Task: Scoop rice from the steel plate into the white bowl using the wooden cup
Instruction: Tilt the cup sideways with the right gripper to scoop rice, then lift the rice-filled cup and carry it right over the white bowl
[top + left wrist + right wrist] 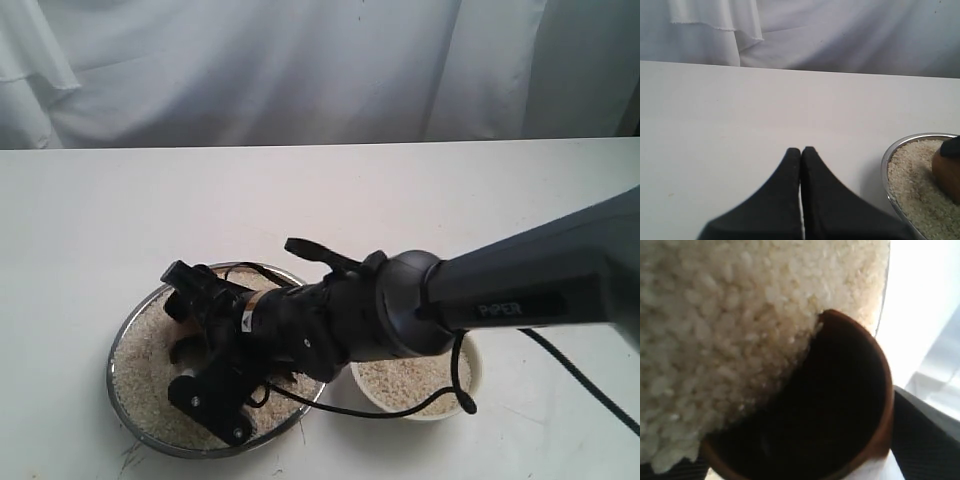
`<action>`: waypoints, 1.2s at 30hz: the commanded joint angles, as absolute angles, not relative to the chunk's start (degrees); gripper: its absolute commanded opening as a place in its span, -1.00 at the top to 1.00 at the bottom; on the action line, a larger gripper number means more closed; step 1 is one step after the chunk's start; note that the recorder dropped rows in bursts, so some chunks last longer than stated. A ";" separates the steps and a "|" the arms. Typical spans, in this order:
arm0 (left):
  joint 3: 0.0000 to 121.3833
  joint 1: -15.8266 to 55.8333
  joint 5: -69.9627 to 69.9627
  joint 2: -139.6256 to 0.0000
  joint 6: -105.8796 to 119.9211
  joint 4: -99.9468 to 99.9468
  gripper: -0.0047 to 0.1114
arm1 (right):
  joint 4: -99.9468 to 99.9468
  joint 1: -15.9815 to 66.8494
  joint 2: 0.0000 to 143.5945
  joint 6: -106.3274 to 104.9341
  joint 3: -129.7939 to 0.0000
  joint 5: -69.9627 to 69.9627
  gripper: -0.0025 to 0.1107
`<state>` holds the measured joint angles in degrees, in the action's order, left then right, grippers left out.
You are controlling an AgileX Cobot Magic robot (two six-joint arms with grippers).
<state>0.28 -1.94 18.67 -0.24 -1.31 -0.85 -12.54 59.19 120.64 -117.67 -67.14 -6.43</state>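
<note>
The right gripper [190,315] pinches a small reddish-brown wooden cup [840,410], mostly hidden under the dark arm [520,290] and half-buried in beige rice [715,340] (left gripper [801,152] pressed together).

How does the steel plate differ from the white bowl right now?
The steel plate is the wider, shallower dish; the white bowl is clearly smaller. The plate is shiny metal, the bowl glossy white. The wooden cup is dug into the plate's rice; the bowl holds only rice. Both are round, hold rice and sit side by side on the table.
</note>
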 commanded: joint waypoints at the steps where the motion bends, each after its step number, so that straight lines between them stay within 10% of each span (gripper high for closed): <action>1: 0.00 -2.04 18.27 0.00 -1.35 -0.94 0.92 | -13.09 59.14 118.94 -115.19 -68.24 8.31 0.96; 36: 0.00 -2.04 18.27 0.00 -1.35 -0.94 0.92 | -32.44 49.25 121.21 -103.45 -84.53 41.17 0.96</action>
<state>0.28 -1.94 18.67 -0.24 -1.31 -0.85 -28.52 50.57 120.63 -104.02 -82.90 39.57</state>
